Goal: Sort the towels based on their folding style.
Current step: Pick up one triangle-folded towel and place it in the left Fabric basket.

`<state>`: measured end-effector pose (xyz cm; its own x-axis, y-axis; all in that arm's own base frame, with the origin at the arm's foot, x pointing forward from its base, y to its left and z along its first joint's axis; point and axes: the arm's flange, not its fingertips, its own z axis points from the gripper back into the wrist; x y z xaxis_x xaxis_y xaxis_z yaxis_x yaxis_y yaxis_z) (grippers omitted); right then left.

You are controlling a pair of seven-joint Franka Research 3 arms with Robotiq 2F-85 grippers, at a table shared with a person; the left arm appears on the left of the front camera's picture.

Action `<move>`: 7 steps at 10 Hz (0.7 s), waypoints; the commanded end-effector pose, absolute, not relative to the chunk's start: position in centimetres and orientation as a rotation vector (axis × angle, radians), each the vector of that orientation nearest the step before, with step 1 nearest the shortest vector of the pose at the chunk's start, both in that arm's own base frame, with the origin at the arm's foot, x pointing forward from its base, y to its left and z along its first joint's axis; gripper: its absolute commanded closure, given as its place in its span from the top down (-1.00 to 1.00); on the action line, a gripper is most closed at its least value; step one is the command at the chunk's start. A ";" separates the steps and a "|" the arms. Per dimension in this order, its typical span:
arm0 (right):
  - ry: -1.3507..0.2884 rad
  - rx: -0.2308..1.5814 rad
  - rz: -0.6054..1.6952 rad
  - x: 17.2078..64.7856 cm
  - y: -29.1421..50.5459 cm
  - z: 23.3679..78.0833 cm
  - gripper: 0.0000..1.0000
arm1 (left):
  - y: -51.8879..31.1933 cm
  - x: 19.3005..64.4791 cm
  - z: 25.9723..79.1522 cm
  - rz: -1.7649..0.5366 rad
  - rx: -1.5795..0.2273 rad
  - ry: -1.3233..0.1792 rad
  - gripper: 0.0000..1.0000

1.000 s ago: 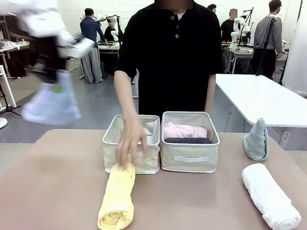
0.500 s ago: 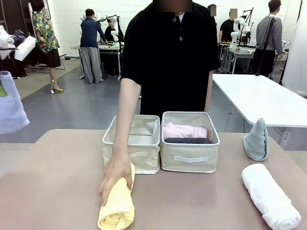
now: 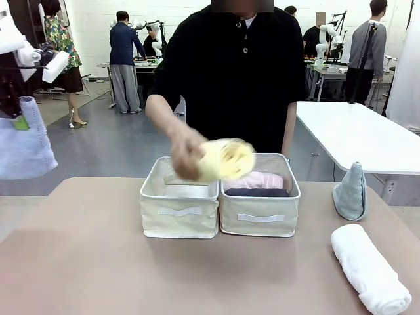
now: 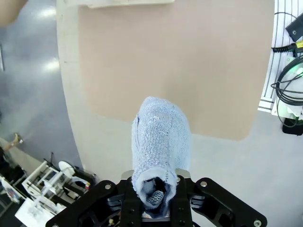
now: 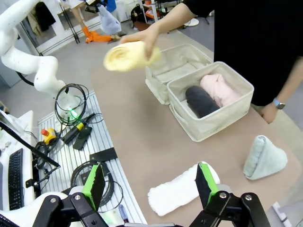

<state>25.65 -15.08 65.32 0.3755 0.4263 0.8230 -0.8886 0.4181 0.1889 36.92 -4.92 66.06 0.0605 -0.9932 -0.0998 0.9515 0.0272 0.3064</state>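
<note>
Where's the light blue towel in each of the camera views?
Front view: light blue towel hangs far left from the left gripper.
Left wrist view: towel bottom centre, clamped.
Right wrist view: towel small, at top edge, left of centre.
Shared landmark: the beige bins.

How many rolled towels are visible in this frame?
4. The yellow towel is held up in the person's hand; the pink towel and dark grey towel lie in the right bin; the white towel lies on the table. The left bin's floor is partly hidden.

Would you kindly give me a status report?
Left gripper shut on blue towel. Right gripper open, white towel ahead. Person's hand holds yellow towel above bins.
</note>
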 end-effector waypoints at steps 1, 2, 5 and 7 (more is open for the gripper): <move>-0.780 0.715 0.944 25.6 -15.0 65.2 1.00 | -8.5 39.6 66.4 -1.596 0.340 -0.170 -0.66; -0.780 0.715 0.944 25.6 -15.0 65.2 1.00 | -10.9 41.1 66.4 -1.646 0.324 -0.159 -0.66; -0.780 0.715 0.944 25.6 -15.0 65.2 1.00 | -18.8 46.0 65.2 -1.791 0.183 -0.129 -0.66; -0.780 0.715 0.944 25.6 -15.0 65.2 1.00 | -24.1 49.4 64.0 -1.848 0.073 -0.133 -0.66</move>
